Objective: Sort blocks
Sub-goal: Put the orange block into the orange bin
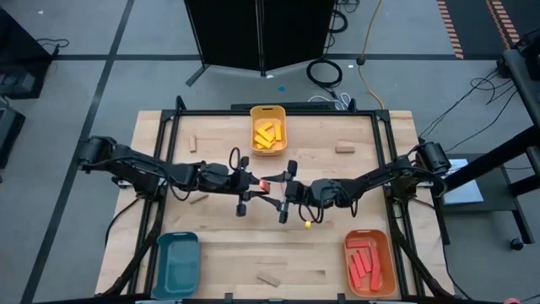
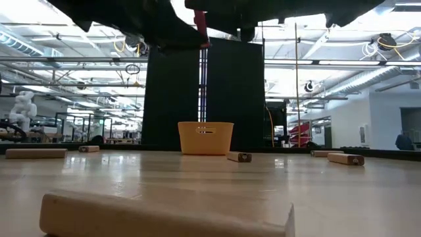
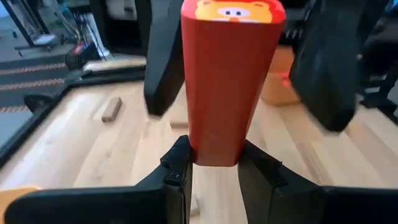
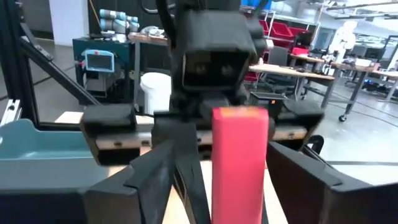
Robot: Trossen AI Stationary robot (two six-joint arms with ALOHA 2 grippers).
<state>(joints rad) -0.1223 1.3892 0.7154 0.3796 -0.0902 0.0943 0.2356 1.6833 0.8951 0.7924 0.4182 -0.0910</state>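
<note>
A red block (image 3: 230, 81) with a cartoon face on its free end is in my left gripper (image 3: 214, 171), above the table's middle (image 1: 265, 183). My right gripper (image 4: 239, 186) faces it from the right, open. Its fingers (image 3: 165, 62) stand on either side of the block's free end without touching it. The red block also shows in the right wrist view (image 4: 240, 162) and high up in the low view (image 2: 203, 29). A small yellow thing sits on the cable loop below my right gripper. Tan blocks (image 1: 193, 142) (image 1: 343, 149) (image 1: 272, 279) lie flat on the table. My left gripper pinches the red block's end nearest the wrist (image 3: 211, 152) between its two fingers, one on each side. The fingers come level from the table's left and lie along the block. The block sticks out past the fingertips toward my right gripper, lifted clear of the table.
A yellow tray (image 1: 253, 127) with yellow blocks stands at the far middle. A teal tray (image 1: 177, 262) stands at the near left. An orange tray (image 1: 386, 257) with red blocks stands at the near right. Another tan block (image 1: 199, 199) lies under my left arm.
</note>
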